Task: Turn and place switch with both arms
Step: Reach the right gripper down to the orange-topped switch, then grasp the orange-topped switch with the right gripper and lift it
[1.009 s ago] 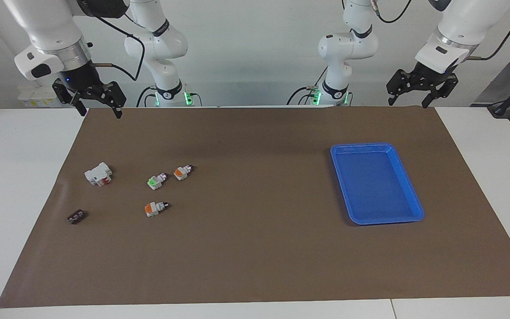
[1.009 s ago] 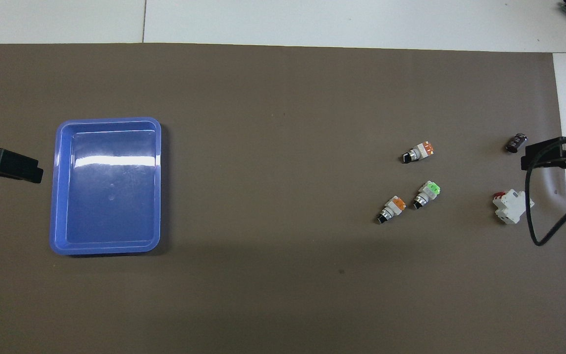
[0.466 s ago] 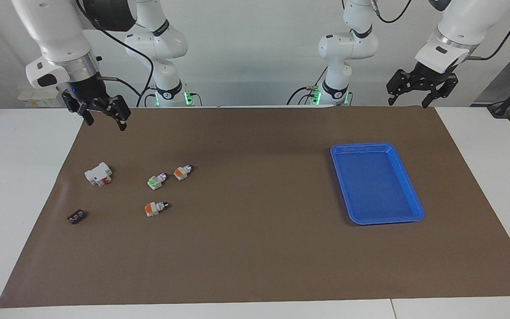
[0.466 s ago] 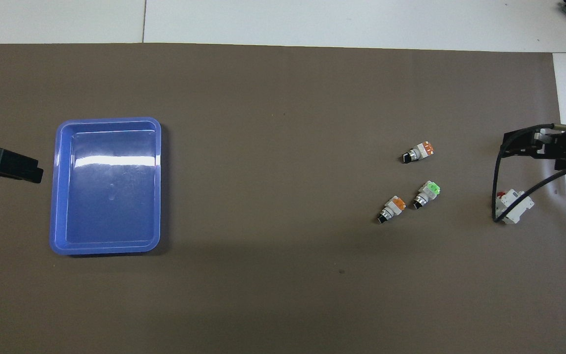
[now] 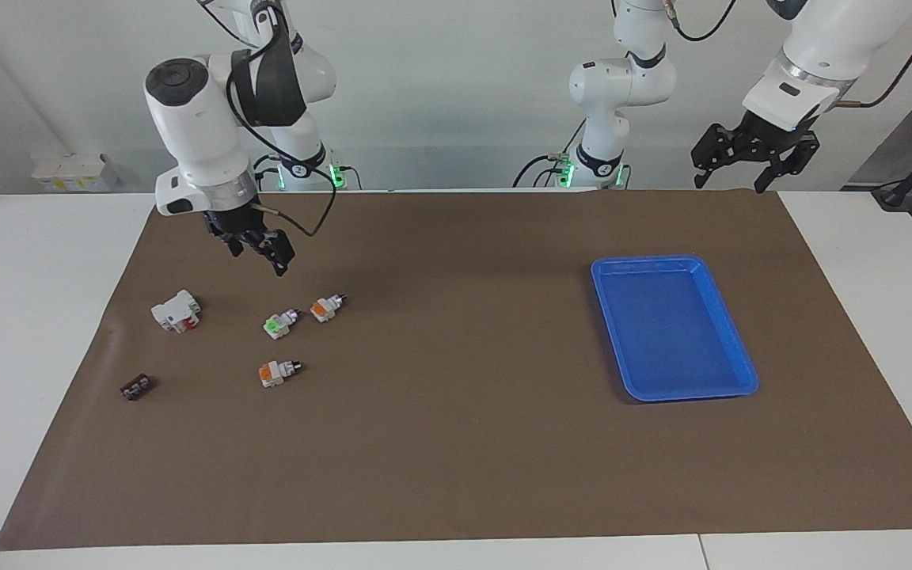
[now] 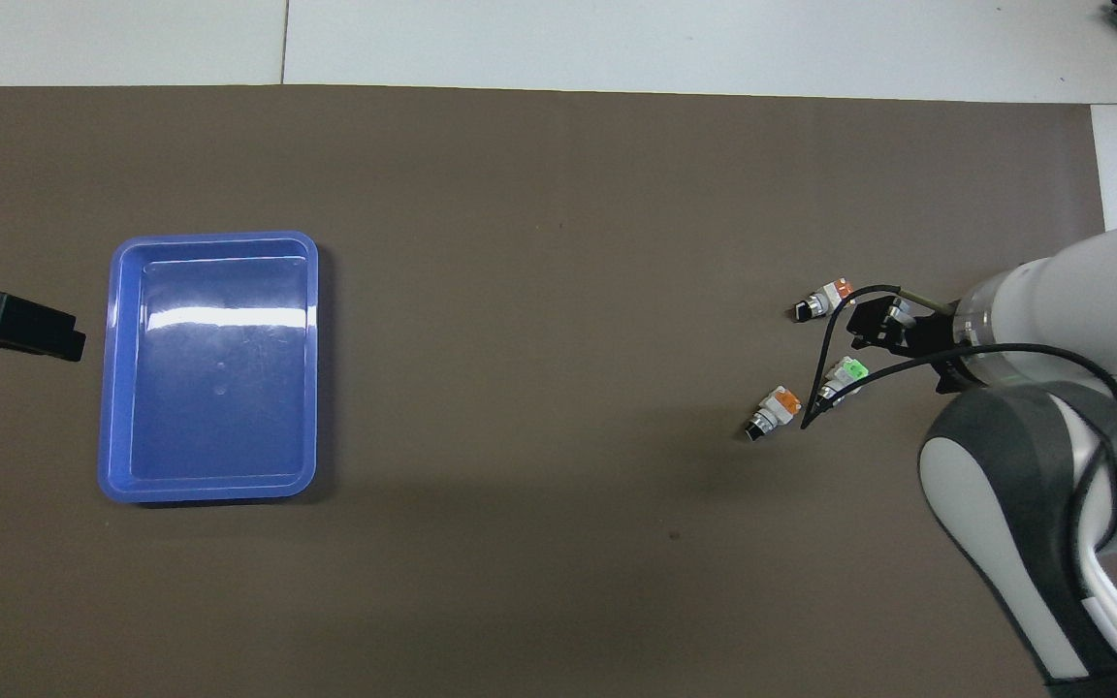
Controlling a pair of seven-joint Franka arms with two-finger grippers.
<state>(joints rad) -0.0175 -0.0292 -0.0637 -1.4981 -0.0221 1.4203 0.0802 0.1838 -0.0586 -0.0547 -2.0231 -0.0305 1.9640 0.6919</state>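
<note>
While both arms are clear of everything, nothing of the job is done yet, as I read it. My right hand [image 5: 260, 260] hangs in the upper part of the facing view, toward the right arm's end of the brown mat [image 5: 456, 459], its fingers apart and empty. It is over the mat close to three small switches and touches none. The left hand [image 5: 728, 182] waits in the upper corner of that frame, above the mat's edge, fingers also spread, nothing in it.

Two candidates fit the task. One thumb-sized white plastic switch with an orange block and a silver-and-black knob, the upper orange switch [image 5: 327, 307], lies just beside the similar green-ended switch [image 5: 280, 323]. The lower orange switch [image 5: 276, 372] lies a little apart, nearer the frame's bottom. I cannot tell which one the hand is bound for. From overhead it is just right of the gap between the green one and the lower orange switch. The empty blue plastic tray [image 5: 737, 340] sits well apart, toward the left arm's end.

Either switch looks light, rigid and smooth, so I expect it to skid or roll on the mat if nudged off-centre. I would close across the flat sides of the white body, leaving the knob end free for the other hand. The knob itself looks too round and slick to trust.
</note>
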